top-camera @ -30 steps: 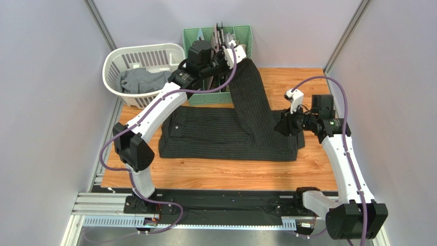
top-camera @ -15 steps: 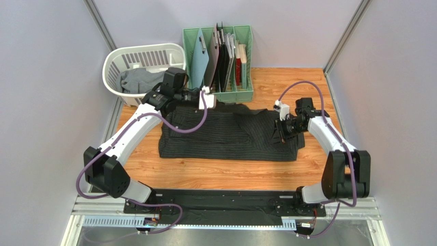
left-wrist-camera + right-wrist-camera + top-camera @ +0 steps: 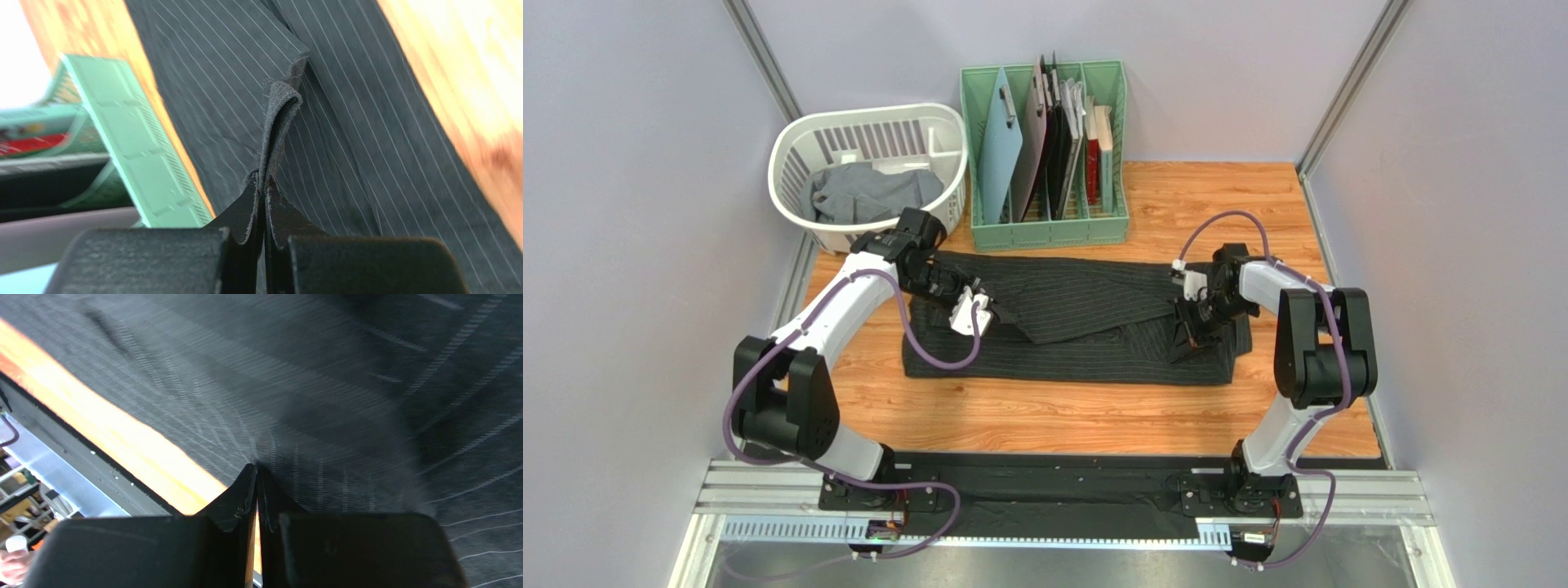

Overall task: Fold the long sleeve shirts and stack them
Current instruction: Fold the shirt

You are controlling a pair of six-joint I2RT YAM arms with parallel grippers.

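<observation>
Far left on the table, a white laundry basket [image 3: 795, 147] holds the plain grey shirt [image 3: 867, 192], crumpled and not yet dealt with. Just near of it, the left arm reaches low over the cloth. The left gripper [image 3: 264, 187] is clamped hard on a doubled edge of sleeve [image 3: 1075, 300], and the wrist view shows the fold standing up right between the tips. That sleeve lies slantwise across the body of the black pinstriped shirt [image 3: 1100, 349], which is laid across the middle of the wooden table [image 3: 1075, 417], just near of the green rack [image 3: 1044, 230].

Over on the right end of the shirt, the right gripper [image 3: 256, 471] sits down at the near hem with its fingers drawn almost together. The tips rest on the cloth, but the view is too blurred to tell whether any cloth is pinched.

By the look of it, this is the sleeve-folding step, with the garment's body already folded in half lengthwise. The next move calls for laying the sleeve flat and square on the body before letting go. After that, both grippers need a sure hold on matching edges for the next fold. Thin cloth like this slips and drags its lower layers easily. The grey shirt has to follow before anything gets stacked.
</observation>
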